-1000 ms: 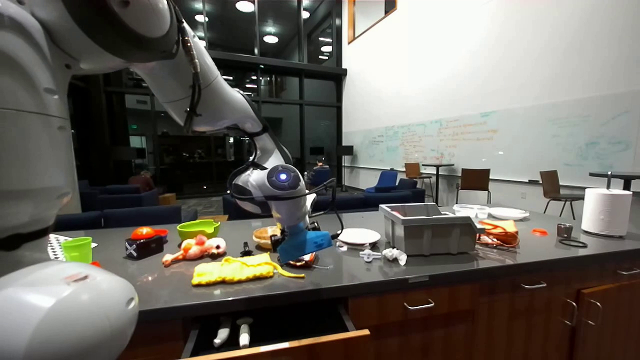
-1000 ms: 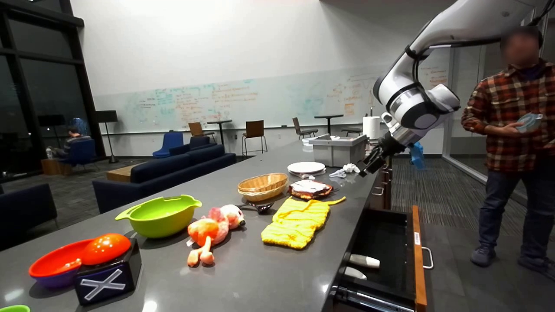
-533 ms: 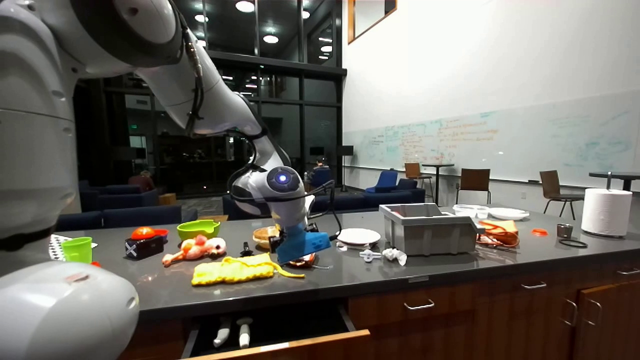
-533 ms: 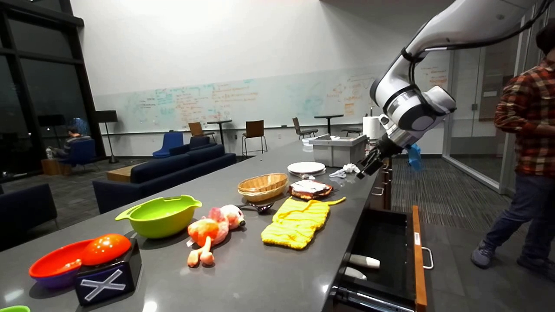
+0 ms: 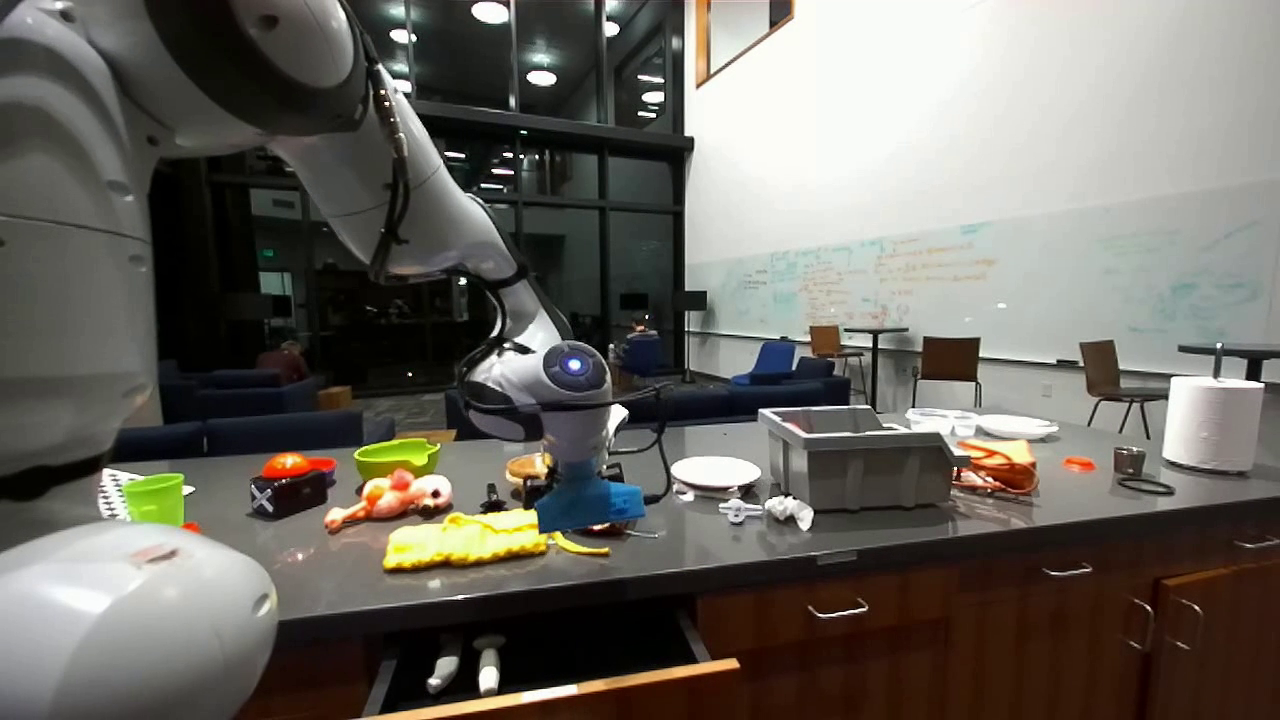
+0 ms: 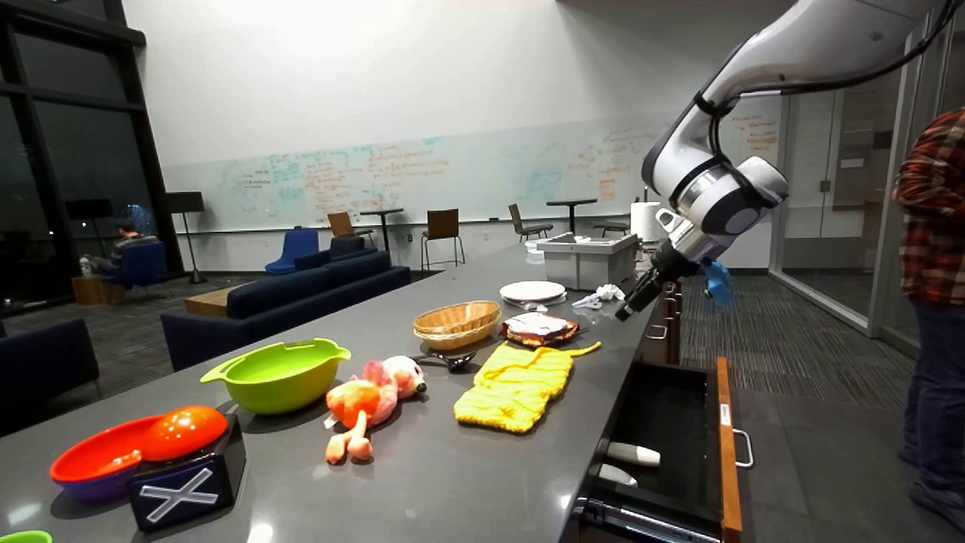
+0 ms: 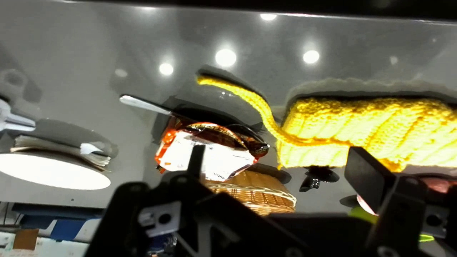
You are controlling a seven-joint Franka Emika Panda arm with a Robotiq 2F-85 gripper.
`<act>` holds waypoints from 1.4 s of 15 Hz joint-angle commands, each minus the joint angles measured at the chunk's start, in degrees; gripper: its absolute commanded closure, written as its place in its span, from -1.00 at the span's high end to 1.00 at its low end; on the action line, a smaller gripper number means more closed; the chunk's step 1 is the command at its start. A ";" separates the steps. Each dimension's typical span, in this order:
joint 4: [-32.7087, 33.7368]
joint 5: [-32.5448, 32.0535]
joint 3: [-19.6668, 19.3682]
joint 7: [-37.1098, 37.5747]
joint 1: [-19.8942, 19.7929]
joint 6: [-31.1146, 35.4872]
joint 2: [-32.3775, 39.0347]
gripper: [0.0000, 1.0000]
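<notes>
My gripper (image 7: 282, 164) is open and empty, its two black fingers wide apart in the wrist view. In an exterior view it hangs above the counter's front edge (image 6: 627, 308). In an exterior view its fingers are mostly hidden behind a blue piece on the wrist (image 5: 590, 505). A yellow knitted cloth (image 7: 371, 128) with a long strap is nearest; it lies flat in both exterior views (image 5: 465, 542) (image 6: 516, 388). Beside it lies an orange-and-dark packet with a white label (image 7: 214, 151) (image 6: 540, 329). A wicker basket (image 7: 257, 196) (image 6: 456, 324) and a black utensil (image 7: 317, 176) (image 6: 452, 360) lie behind.
An open drawer (image 6: 725, 452) below the counter holds white-handled items (image 5: 488, 665). A grey bin (image 5: 860, 470), white plate (image 5: 715, 472), pink plush bird (image 6: 377, 400), green bowl (image 6: 279, 381) and black box with a red dome (image 6: 188, 483) stand on the counter. A person (image 6: 935, 264) stands at the side.
The wrist has tilted and the gripper has shifted slightly toward the yellow cloth and lower. The person has turned and walked toward the picture's edge. The objects on the counter have not moved.
</notes>
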 commanded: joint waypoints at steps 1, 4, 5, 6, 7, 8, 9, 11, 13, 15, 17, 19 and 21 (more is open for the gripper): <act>0.59 -7.66 -0.25 12.74 -0.18 -4.39 0.35 1.00; 2.49 -13.05 -0.39 22.46 -0.22 -7.25 0.60 1.00; 3.10 -14.77 -0.39 25.51 -0.16 -7.81 0.49 1.00; 4.38 -16.26 -0.47 28.22 -0.27 -9.16 1.11 1.00; 5.48 -17.09 -0.41 30.54 -0.22 -9.60 1.45 1.00; 6.82 -18.12 -0.41 33.20 -0.20 -10.02 1.92 1.00; 8.38 -18.15 -0.39 34.54 -0.24 -10.16 2.87 1.00; 11.49 -18.84 -0.43 38.08 -0.24 -9.86 4.76 1.00; 14.31 -19.38 -0.47 40.81 -0.27 -9.80 6.80 1.00; 16.89 -19.76 -0.45 43.11 -0.28 -10.08 8.77 1.00; 19.46 -20.38 -0.41 45.00 -0.20 -10.41 10.87 1.00; 21.87 -22.85 3.85 47.86 -4.23 -10.09 12.84 1.00; 24.29 -25.95 5.13 50.91 -5.50 -10.02 15.03 1.00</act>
